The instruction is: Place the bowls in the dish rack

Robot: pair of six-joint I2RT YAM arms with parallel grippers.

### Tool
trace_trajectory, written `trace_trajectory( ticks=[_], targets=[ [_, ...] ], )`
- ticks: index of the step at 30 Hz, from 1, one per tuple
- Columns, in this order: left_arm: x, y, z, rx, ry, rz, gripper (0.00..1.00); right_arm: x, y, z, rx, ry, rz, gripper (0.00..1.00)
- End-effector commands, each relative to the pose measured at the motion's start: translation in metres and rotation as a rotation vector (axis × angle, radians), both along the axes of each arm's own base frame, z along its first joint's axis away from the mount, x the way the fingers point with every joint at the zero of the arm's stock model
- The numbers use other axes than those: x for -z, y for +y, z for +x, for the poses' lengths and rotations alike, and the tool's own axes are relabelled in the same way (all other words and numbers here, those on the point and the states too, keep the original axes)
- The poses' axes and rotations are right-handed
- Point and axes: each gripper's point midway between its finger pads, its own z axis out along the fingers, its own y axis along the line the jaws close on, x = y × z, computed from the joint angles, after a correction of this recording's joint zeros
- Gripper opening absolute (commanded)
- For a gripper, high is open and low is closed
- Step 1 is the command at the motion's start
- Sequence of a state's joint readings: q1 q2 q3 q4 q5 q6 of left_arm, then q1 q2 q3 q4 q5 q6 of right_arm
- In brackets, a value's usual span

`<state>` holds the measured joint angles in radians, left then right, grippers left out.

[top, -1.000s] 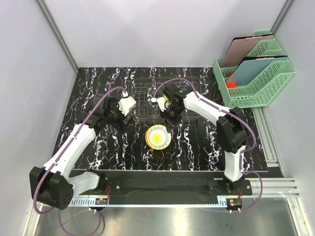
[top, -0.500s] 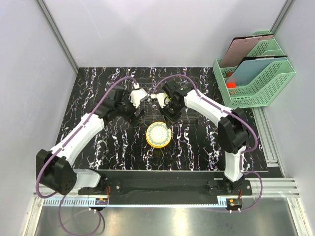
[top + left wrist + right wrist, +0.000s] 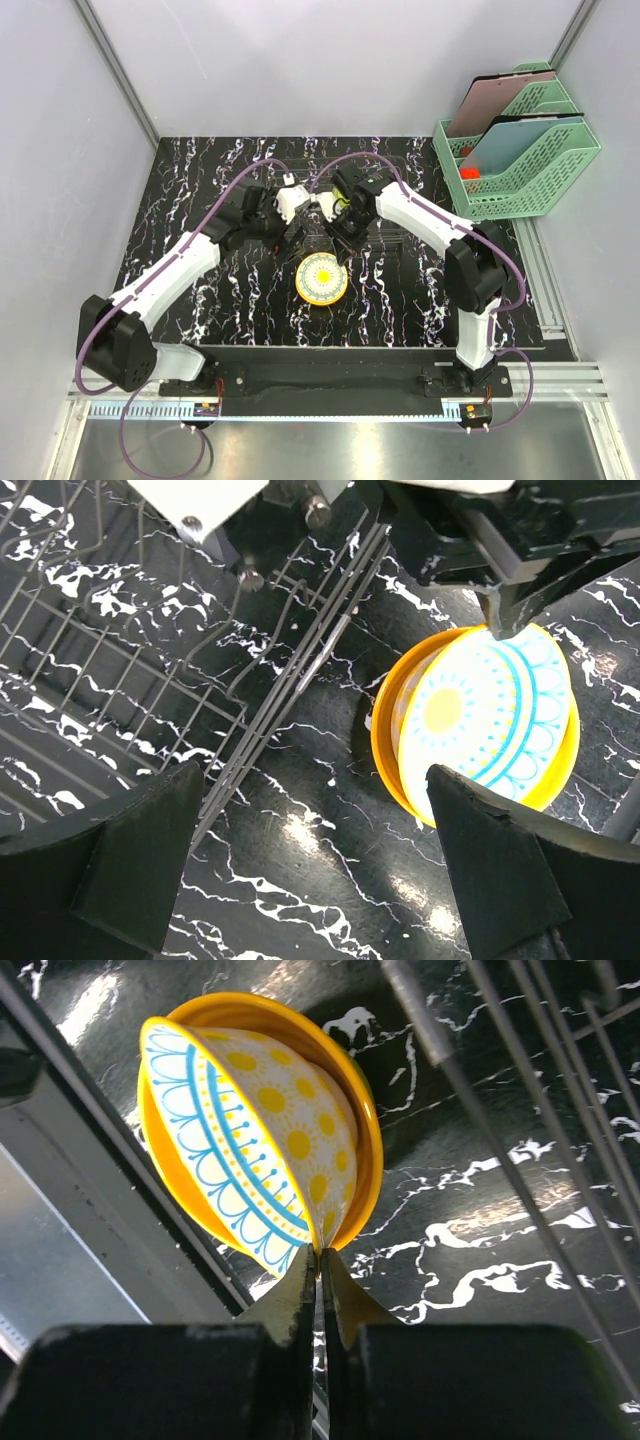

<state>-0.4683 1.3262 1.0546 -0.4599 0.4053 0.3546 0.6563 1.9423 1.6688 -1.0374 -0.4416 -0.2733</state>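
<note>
Right pincer [image 3: 320,1258]: clamped on the rim of the patterned bowl [image 3: 262,1135], which is tilted inside the orange bowl [image 3: 369,1130] just beyond its tips.
Left pincer [image 3: 320,865]: spread wide; rack [image 3: 130,670] edge beneath it, bowls off to one side.

Tilted patterned bowl [image 3: 485,720] beside dish rack [image 3: 308,663]

Black white-veined tabletop [image 3: 190,170]. 2 green mesh file trays [image 3: 548,168] at rear-right corner, w/ pink board [image 3: 497,100] upright inside & small red item [image 3: 469,172] in front one.
</note>
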Motion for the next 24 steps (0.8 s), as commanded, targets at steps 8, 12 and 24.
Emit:
trace_trajectory(
  ticks=[8, 12, 24],
  targets=[
    [-0.02, -0.013, -0.008, 0.065, -0.05, -0.082, 0.99, -0.053, 0.012, -0.008, -0.07, -0.048, 0.115, 0.0],
    [-0.018, -0.013, -0.011, 0.078, -0.055, -0.089, 0.97, -0.062, 0.011, -0.002, -0.067, -0.079, 0.117, 0.0],
    [0.007, -0.026, -0.021, 0.147, -0.009, -0.113, 0.78, -0.063, 0.007, 0.004, -0.053, -0.088, 0.113, 0.0]
  ],
)
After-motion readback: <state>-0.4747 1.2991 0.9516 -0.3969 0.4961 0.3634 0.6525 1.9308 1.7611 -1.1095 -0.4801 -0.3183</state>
